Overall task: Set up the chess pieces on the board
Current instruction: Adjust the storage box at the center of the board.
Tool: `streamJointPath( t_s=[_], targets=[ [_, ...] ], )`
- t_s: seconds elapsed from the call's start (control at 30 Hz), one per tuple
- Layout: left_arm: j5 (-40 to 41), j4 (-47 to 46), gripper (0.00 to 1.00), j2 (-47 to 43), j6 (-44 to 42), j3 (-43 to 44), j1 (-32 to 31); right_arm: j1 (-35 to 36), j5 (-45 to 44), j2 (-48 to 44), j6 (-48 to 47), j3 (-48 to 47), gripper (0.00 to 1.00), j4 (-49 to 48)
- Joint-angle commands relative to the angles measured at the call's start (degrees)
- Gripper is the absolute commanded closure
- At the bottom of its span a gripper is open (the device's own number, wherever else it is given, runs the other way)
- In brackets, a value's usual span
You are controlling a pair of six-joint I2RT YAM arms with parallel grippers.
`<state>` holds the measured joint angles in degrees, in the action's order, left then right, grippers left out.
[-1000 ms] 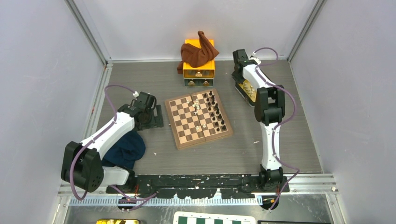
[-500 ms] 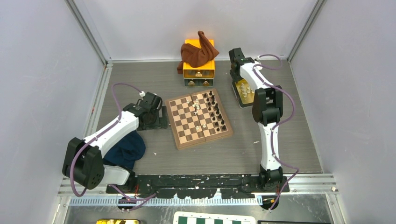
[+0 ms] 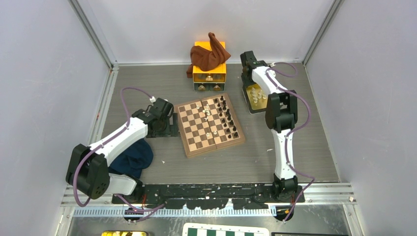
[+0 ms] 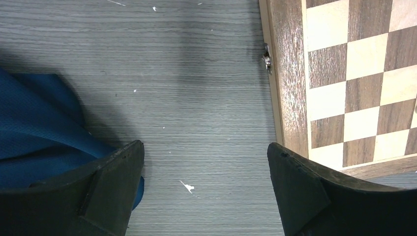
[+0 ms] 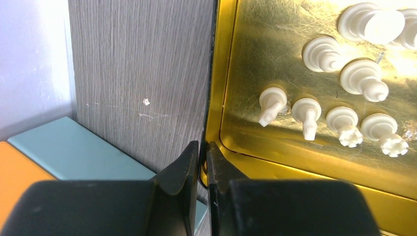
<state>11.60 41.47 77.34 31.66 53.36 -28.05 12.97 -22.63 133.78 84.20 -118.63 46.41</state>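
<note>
Noted one blue cloth (image 3: 132, 158) bunched at near left. Found left gripper (image 4: 204, 164) spread wide, holding nothing, over bare table (image 4: 196, 73) between cloth and board. Saw one board (image 3: 196, 136) at centre, just right of that gripper. Made out dark pieces (image 3: 228, 118) lined along its right side and a few cream pieces (image 3: 207, 112) mid-board; too small to count. Counted, far centre, one orange box (image 3: 210, 73) with one brown cloth (image 3: 209, 55) draped on top. Found one gold tray (image 5: 275, 39) at far right, with eight tray pieces (image 5: 364, 78) inside by the wrist view, one cut by the frame edge. Caught right gripper (image 5: 202, 150) pinched narrow on tray's rim.
</note>
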Motion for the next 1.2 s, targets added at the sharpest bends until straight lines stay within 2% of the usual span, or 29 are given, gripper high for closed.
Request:
streamJointPath(
  t_s=[0.0, 0.27, 0.43, 0.6, 0.87, 1.03, 1.17],
  targets=[
    [1.06, 0.23, 0.04, -0.34, 1.14, 1.58, -0.72, 0.66, -0.75, -1.30, 1.80, -0.71, 0.80, -0.65],
    [1.14, 0.08, 0.03, 0.02, 1.38, 1.70, -1.20, 0.82, -0.78, -1.85, 1.02, 0.65, 0.62, -1.23],
    [1.62, -0.08, 0.03, -0.42, 1.78, 1.74, -1.30, 1.43, -3.26, -2.82, -3.58, -1.77, 0.55, -0.51],
    [2.17, -0.08, 0.02, -1.12, 2.30, 2.41, -1.30, 2.33, -7.25, -5.66, -10.46, -3.01, 0.51, 0.17],
    [2.73, 0.63, 0.02, -2.74, 5.69, 2.78, -1.30, 4.35, -11.49, -12.75, -20.69, 2.38, 0.47, -2.62],
    [3.17, -0.90, 0.05, -2.77, 10.01, 2.10, -1.21, 7.29, -14.48, -18.64, -28.37, 8.56, 0.48, -6.20],
    [3.60, -2.12, 0.13, -0.45, 12.99, 3.13, -1.09, 9.64, -14.83, -23.48, -32.90, 15.78, 0.53, -9.04]
  ],
)
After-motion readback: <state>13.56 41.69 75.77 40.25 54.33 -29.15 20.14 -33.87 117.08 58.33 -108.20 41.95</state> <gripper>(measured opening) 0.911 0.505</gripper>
